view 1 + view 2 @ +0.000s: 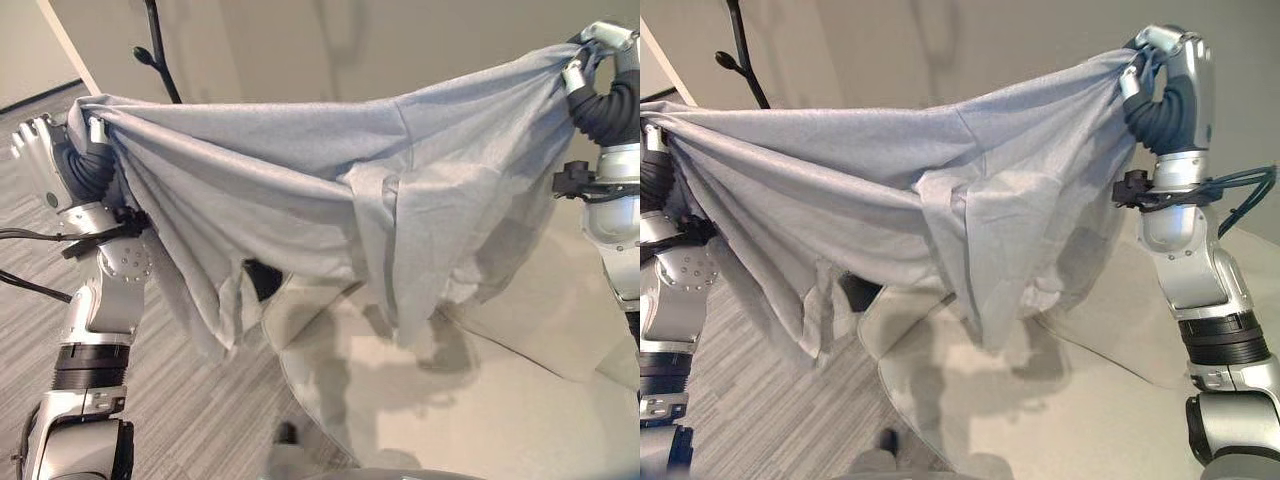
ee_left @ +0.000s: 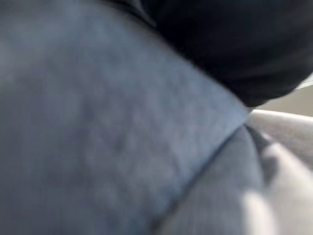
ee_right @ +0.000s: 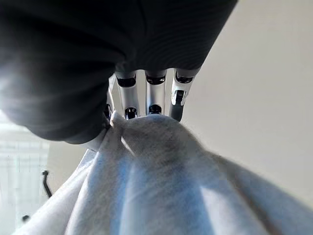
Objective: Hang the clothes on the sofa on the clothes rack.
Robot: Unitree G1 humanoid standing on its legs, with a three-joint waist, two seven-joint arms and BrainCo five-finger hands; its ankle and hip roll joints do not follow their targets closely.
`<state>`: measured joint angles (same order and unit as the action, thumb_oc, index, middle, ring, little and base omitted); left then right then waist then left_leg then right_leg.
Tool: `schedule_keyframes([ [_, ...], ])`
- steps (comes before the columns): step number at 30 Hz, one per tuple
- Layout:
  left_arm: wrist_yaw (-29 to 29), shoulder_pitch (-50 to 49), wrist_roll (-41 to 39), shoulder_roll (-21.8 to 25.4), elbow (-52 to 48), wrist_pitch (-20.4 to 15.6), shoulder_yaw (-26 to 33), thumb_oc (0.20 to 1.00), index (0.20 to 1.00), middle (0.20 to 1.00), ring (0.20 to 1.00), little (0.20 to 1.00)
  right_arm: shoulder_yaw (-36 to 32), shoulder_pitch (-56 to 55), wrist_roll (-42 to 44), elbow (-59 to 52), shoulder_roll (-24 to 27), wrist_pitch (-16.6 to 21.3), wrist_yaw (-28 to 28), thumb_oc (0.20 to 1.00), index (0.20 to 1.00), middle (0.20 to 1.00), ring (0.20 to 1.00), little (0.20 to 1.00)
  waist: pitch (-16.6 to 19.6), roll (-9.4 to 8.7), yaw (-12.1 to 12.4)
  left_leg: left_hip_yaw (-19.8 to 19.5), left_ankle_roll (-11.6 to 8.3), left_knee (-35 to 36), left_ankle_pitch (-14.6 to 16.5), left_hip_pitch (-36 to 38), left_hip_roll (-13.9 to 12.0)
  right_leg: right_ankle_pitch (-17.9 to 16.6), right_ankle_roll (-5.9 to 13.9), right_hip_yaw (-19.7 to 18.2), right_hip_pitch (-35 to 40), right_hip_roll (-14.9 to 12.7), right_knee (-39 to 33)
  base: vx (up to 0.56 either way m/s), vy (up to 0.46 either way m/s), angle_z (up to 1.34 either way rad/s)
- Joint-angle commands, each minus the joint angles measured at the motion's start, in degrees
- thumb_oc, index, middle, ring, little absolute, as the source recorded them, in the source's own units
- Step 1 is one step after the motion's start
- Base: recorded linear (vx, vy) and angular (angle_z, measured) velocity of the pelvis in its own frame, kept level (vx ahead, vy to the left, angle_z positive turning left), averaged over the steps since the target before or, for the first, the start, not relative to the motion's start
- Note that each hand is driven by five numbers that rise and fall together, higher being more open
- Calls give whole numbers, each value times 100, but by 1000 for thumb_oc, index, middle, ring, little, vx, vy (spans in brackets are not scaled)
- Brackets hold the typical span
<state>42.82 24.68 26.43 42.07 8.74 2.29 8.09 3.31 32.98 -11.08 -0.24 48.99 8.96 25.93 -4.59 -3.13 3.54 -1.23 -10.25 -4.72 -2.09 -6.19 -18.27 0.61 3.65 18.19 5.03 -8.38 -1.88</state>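
A light grey garment (image 1: pixel 320 190) hangs spread wide between my two raised hands, sagging in the middle with folds and a sleeve dangling down. My left hand (image 1: pixel 45 150) is shut on its left end, the cloth bunched at the fingers. My right hand (image 1: pixel 1165 75) is shut on its right end, held higher; in the right wrist view the fingers (image 3: pixel 146 95) curl over the gathered cloth (image 3: pixel 161 181). The grey cloth (image 2: pixel 112 132) lies close against the left wrist camera. A black clothes rack (image 1: pixel 160 50) stands behind the garment at the upper left, one hook tip showing.
A cream sofa (image 1: pixel 480 400) lies below and to the right of the hanging garment. Grey striped carpet (image 1: pixel 190 400) covers the floor on the left. A pale wall (image 1: pixel 350 40) rises behind.
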Motion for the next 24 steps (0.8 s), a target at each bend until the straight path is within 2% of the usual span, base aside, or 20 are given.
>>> schedule_keyframes([
  [1,265,607,88,277,-51,5,27,200,200,200,200,200,53,457,125,54,274,-10,267,200,200,200,200,200,371,42,163,-4,-88,924,-642,269,-50,-101,656,-418,-325,-83,-236,134,549,28],
  [3,211,746,126,315,-19,-8,-102,200,200,200,200,200,-54,371,63,89,235,-32,311,200,200,200,200,200,382,146,146,-19,-165,926,-354,278,66,-208,793,-355,-287,-290,-259,79,532,2],
  [5,170,880,159,296,32,-17,-225,200,200,200,200,200,-146,272,-31,88,154,-94,338,200,200,200,200,200,397,111,139,30,-88,847,-98,229,311,-371,909,-316,-348,-611,-230,57,554,34],
  [6,112,986,208,334,69,8,-300,200,200,200,200,200,-247,128,-179,87,1,-159,387,200,200,200,200,200,401,35,133,113,56,925,142,296,612,-662,1031,-257,-435,-941,-190,62,595,53],
  [7,124,1115,229,407,87,29,-368,200,200,200,200,200,-302,104,-260,48,-92,-195,426,200,200,200,200,200,362,-84,151,183,167,940,193,292,810,-834,1105,-277,-547,-1134,-161,4,705,32],
  [8,134,1309,269,486,102,75,-490,200,200,200,200,200,-252,215,-315,70,-264,-246,530,200,200,200,200,200,281,-171,187,365,275,967,284,284,990,-1297,1135,-158,-766,-1352,-69,-69,700,8],
  [9,115,1439,381,563,6,130,-554,200,200,200,200,200,-256,310,-355,70,-356,-277,604,200,200,200,200,200,203,-236,214,575,432,963,315,276,1165,-1093,1054,-170,-863,-1254,174,-73,664,-35],
  [11,101,1524,357,511,25,102,-656,200,200,200,200,200,-241,355,-325,46,-304,-239,617,200,200,200,200,200,165,-280,160,558,550,954,296,252,1350,-666,890,-504,-906,-824,452,-27,332,-23],
  [12,106,1548,355,509,36,100,-669,200,200,200,200,200,-250,360,-322,51,-295,-235,619,200,200,200,200,200,160,-285,176,567,550,962,253,230,1350,-661,867,-520,-960,-828,500,38,237,14],
  [13,33,1587,344,436,72,63,-753,200,200,200,200,200,-256,335,-312,30,-194,-191,578,200,200,200,200,200,192,-325,127,537,635,964,279,231,1517,-146,702,-761,-872,-275,632,56,195,5],
  [14,18,1579,327,351,95,53,-770,200,200,200,200,200,-297,283,-321,0,-156,-167,554,200,200,200,200,200,194,-353,97,505,663,968,274,248,1604,8,628,-886,-860,-15,686,81,231,-9],
  [17,-36,1490,325,182,100,45,-744,200,200,200,200,200,-435,154,-311,-44,-73,-124,503,200,200,200,200,200,223,-402,42,449,713,972,241,297,1776,112,466,-1138,-869,481,617,65,70,31],
  [19,-47,1435,346,131,108,63,-693,200,200,200,200,200,-431,194,-297,-10,-77,-118,525,200,200,200,200,200,227,-427,78,453,733,972,276,344,1838,47,422,-1108,-775,557,350,48,-17,16],
  [24,-138,1118,369,-23,12,31,-523,200,200,200,200,200,-438,123,-282,-28,-83,-113,406,200,200,200,200,200,285,-372,37,433,751,963,361,563,1856,-148,413,-1348,-568,667,-55,91,-26,3],
])
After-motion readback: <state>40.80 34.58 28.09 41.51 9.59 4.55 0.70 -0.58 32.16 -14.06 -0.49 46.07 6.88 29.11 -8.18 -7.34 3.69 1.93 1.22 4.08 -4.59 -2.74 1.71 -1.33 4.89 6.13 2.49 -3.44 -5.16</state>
